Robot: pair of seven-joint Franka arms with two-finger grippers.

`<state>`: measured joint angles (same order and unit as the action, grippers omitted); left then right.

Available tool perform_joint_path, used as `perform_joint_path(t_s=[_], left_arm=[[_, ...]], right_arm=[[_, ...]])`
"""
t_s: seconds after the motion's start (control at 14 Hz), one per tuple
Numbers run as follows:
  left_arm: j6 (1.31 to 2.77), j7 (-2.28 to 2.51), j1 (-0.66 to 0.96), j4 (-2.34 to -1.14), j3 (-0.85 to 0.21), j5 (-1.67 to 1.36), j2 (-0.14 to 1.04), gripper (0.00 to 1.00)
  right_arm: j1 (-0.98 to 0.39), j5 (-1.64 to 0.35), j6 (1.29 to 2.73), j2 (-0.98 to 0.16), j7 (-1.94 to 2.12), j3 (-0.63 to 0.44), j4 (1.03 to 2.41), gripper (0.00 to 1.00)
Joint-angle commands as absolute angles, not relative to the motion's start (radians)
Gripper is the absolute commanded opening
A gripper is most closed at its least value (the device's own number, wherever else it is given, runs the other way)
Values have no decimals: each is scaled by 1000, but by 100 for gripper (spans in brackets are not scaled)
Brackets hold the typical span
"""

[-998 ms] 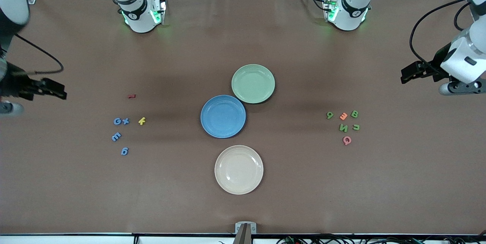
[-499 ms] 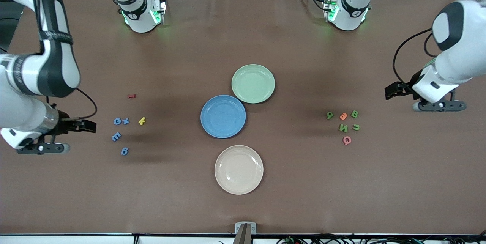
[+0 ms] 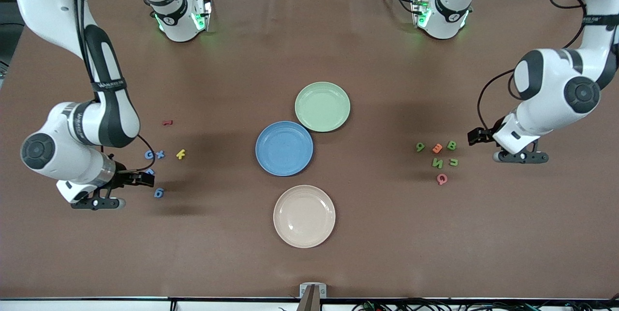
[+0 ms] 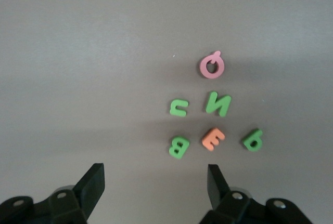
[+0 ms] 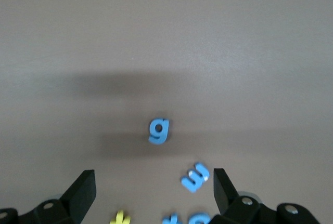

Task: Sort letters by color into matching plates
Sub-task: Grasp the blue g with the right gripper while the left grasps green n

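Observation:
The blue plate [image 3: 284, 148], pale green plate [image 3: 322, 107] and cream plate [image 3: 304, 216] sit mid-table, all bare. Blue letters G [image 3: 149, 155], X [image 3: 160, 154], E [image 5: 195, 177] and 6 [image 3: 159, 193] lie toward the right arm's end, with a yellow K [image 3: 180, 154] and a dark red piece [image 3: 167, 122]. My right gripper [image 3: 145, 179] is open and empty, low over the blue E. Green letters 9 [image 3: 420, 146], B [image 3: 451, 145], N [image 3: 437, 163] and a small one [image 3: 453, 162], an orange E [image 3: 437, 148] and a pink Q [image 3: 441, 178] lie toward the left arm's end. My left gripper [image 3: 476, 137] is open and empty beside the B.
The brown table top [image 3: 309, 262] is edged by a rail with cables nearest the front camera. Both arm bases [image 3: 181, 16] stand along the edge farthest from it. The blue and green plates touch at their rims.
Both arms have swung in from the table's ends and come down. The right gripper now hovers at the blue letters, the left gripper at the green ones. No letter has moved.

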<state>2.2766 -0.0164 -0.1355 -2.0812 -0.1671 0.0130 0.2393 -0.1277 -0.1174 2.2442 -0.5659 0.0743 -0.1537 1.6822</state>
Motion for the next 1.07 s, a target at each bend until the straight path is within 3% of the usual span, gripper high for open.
perform_joint_path(t_s=[0.0, 0.29, 1.0], left_arm=[[2344, -20, -138, -2077, -167, 14, 307, 79], [2430, -18, -137, -2068, -167, 14, 391, 72], [2563, -18, -124, -2050, -167, 47, 517, 59]], right_arm=[[-129, -135, 2283, -626, 87, -153, 1678, 100], [-130, -141, 2287, -656, 80, -141, 1680, 96], [-126, -172, 2361, -747, 80, -143, 1629, 72]])
